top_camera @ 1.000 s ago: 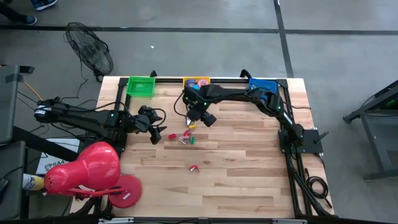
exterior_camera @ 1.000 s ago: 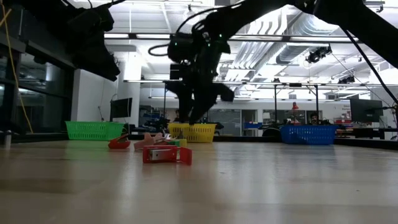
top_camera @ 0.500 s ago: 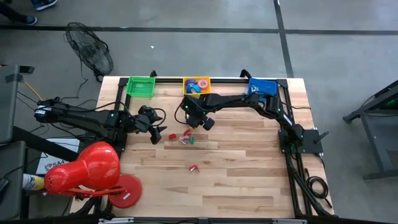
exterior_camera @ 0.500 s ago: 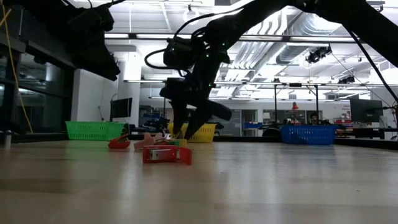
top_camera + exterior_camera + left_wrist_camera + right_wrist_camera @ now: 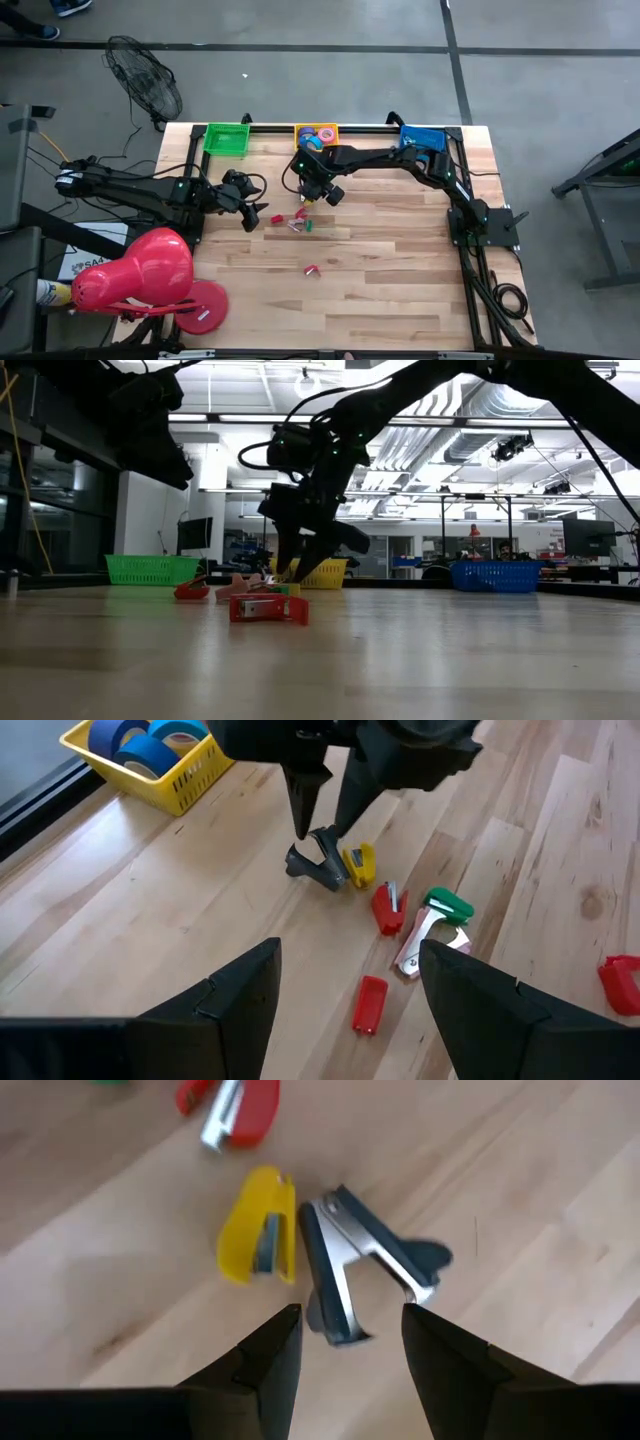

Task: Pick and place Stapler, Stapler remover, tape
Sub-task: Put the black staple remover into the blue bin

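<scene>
A black stapler remover [image 5: 360, 1270] lies on the wooden table beside a small yellow stapler [image 5: 260, 1235]. My right gripper [image 5: 322, 818] hangs open just above the remover, fingers pointing steeply down, one on either side of its near end, touching nothing. Red [image 5: 388, 908], green [image 5: 447, 905] and pink [image 5: 420, 945] staplers lie close by. Rolls of tape [image 5: 150, 740] sit in the yellow basket [image 5: 190, 780] at the far edge. My left gripper [image 5: 250, 210] waits open at the table's left.
A green basket [image 5: 227, 138] and a blue basket [image 5: 420, 138] flank the yellow one along the far edge. One more red stapler [image 5: 312, 270] lies alone toward the near middle. A red lamp-like object [image 5: 140, 275] stands off the near left corner.
My right gripper has come down toward the stapler remover and rolled a little at the wrist; its fingers stay as far apart as before. The things on the table have not moved.
</scene>
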Motion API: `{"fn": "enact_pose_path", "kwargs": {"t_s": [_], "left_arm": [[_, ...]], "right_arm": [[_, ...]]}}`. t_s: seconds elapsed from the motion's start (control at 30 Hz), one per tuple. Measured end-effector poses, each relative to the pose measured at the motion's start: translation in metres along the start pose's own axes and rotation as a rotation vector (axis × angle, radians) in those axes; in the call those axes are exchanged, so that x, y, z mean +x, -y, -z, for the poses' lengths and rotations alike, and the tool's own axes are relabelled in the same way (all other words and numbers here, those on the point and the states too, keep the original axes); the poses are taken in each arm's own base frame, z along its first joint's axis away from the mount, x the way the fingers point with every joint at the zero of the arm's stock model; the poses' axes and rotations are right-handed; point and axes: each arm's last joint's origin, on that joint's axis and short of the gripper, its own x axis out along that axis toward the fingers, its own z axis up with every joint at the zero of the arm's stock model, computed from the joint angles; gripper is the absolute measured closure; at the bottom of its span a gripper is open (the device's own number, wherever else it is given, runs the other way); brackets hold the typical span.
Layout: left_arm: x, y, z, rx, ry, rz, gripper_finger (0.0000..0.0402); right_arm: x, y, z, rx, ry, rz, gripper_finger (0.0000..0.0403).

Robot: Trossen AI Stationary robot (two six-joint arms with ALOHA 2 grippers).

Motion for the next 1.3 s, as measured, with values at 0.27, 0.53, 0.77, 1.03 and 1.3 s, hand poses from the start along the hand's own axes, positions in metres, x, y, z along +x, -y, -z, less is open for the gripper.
{"fn": "enact_pose_path", "kwargs": {"t_s": [0.27, 0.53, 0.77, 1.03, 1.3], "left_arm": [[0.000, 0.000, 0.000, -0.008, 0.000, 0.001, 0.0170], [0.000, 0.000, 0.000, -0.015, 0.000, 0.000, 0.0170], [0.000, 0.000, 0.000, -0.018, 0.000, 0.000, 0.0170], [0.000, 0.000, 0.000, -0.026, -0.002, 0.004, 0.0170], [0.000, 0.000, 0.000, -0.026, -0.002, 0.004, 0.0170]], "right_arm": [[0.000, -0.001, 0.000, -0.009, 0.028, -0.017, 0.0238], [0.012, -0.005, 0.000, 0.011, 0.003, -0.038, 0.0238], [0.015, -0.008, 0.004, 0.042, -0.015, -0.073, 0.0260], [0.014, -0.012, 0.006, 0.153, -0.074, -0.101, 0.0328], [0.012, -0.016, 0.009, 0.361, -0.140, -0.122, 0.0363]]}}
